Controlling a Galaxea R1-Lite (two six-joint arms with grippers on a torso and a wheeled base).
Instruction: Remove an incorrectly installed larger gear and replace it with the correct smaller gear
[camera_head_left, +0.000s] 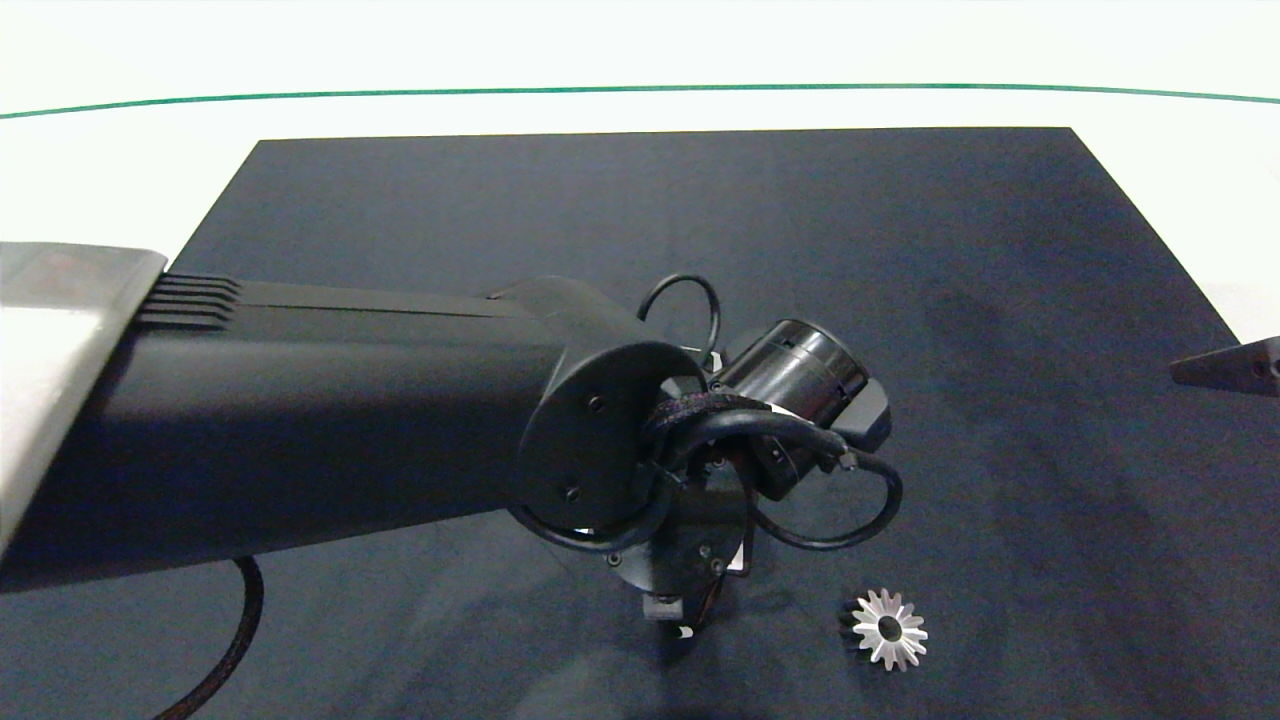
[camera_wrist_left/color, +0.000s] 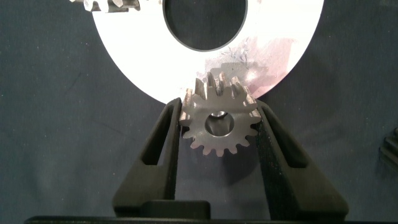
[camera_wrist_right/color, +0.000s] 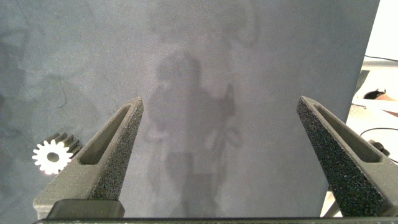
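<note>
Smaller gear (camera_wrist_left/color: 219, 123): silver, short blunt teeth, round centre hole, pinched between the fingers of the left gripper (camera_wrist_left/color: 219, 134) at centre of the left wrist frame, at the rim of a white ring plate (camera_wrist_left/color: 130, 56). The left arm hides it in the head view. A second gear (camera_head_left: 888, 628) lies lower right on the dark mat (camera_head_left: 1000, 300). Right gripper (camera_wrist_right/color: 221, 155) spread wide, at the right edge.

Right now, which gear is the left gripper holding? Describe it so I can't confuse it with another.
Start at the dark mat and follow the left arm to the white ring plate. At the plate's edge, the left gripper is shut on the smaller gear: short blunt teeth, round centre hole, unlike the gear lying loose nearby.
</note>
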